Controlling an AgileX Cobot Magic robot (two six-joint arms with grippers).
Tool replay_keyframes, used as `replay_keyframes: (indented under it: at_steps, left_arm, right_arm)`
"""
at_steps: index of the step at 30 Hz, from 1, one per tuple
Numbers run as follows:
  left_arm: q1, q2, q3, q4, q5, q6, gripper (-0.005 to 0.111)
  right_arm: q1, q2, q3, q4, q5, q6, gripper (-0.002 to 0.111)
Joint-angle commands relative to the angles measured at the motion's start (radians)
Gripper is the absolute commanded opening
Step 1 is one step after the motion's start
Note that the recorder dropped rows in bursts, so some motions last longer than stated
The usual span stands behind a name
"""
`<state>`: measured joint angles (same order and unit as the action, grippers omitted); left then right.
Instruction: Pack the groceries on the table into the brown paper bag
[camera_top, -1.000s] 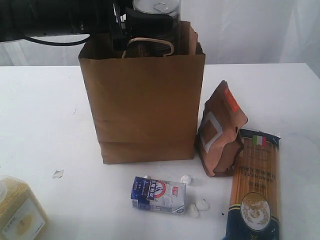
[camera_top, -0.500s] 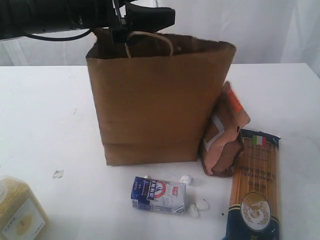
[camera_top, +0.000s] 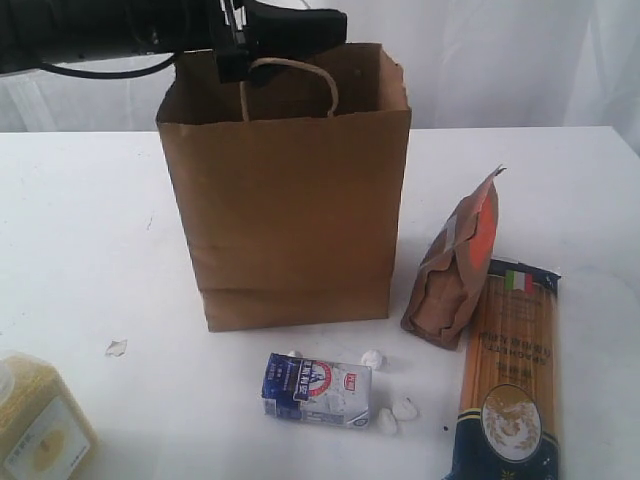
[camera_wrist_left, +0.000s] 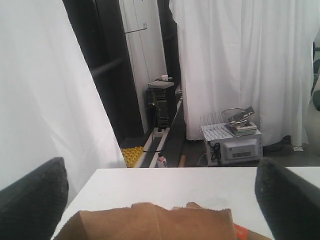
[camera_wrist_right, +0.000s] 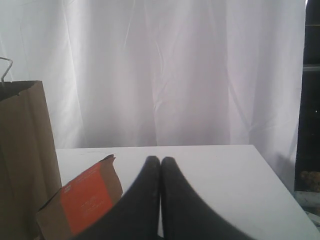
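We see a black left arm (camera_top: 90, 30) trailing a thin black cable (camera_top: 110, 73). The left gripper (camera_wrist_left: 160, 200) has dark, finely textured fingers (camera_wrist_left: 32, 200); the right gripper (camera_wrist_right: 160, 162) has smooth, black, tapering ones.

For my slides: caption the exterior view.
Open left gripper over the brown paper bag; blue-white pouch, brown pouch, spaghetti pack unpacked on the table.

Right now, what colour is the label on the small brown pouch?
Orange label, clearest in right wrist view.
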<state>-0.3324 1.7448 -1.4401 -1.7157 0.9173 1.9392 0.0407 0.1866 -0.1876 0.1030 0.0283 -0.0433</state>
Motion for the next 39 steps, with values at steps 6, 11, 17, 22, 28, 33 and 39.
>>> replay_keyframes:
  at_steps: [6, 11, 17, 22, 28, 33, 39]
  left_arm:
    - [0.099, -0.176, -0.005, 0.161, 0.128, -0.162, 0.105]
    - [0.103, -0.286, -0.005, 0.394, -0.151, -0.449, 0.1]
    - [0.103, -0.341, -0.005, 0.909, -0.371, -1.078, 0.037]
    - [0.103, -0.341, -0.005, 1.257, -0.328, -1.513, 0.001]
    - [0.176, -0.341, 0.035, 1.496, -0.37, -1.871, 0.0]
    - [0.312, -0.355, 0.195, 1.496, -0.461, -1.903, 0.0]
    - [0.486, -0.511, 0.538, 1.494, -0.675, -1.892, 0.0]
  right_arm:
    - [-0.002, -0.005, 0.001, -0.006, -0.006, -0.004, 0.0]
    - [-0.002, -0.005, 0.001, -0.006, -0.006, -0.004, 0.0]
    - [-0.002, -0.005, 0.001, -0.006, -0.006, -0.004, 0.0]
    - [-0.002, -0.005, 0.001, -0.006, -0.006, -0.004, 0.0]
    - [-0.002, -0.005, 0.001, -0.004, -0.006, -0.004, 0.0]
    - [-0.002, -0.005, 0.001, -0.004, -0.006, -0.004, 0.0]
    - [-0.002, -0.005, 0.001, -0.004, -0.006, -0.004, 0.0]
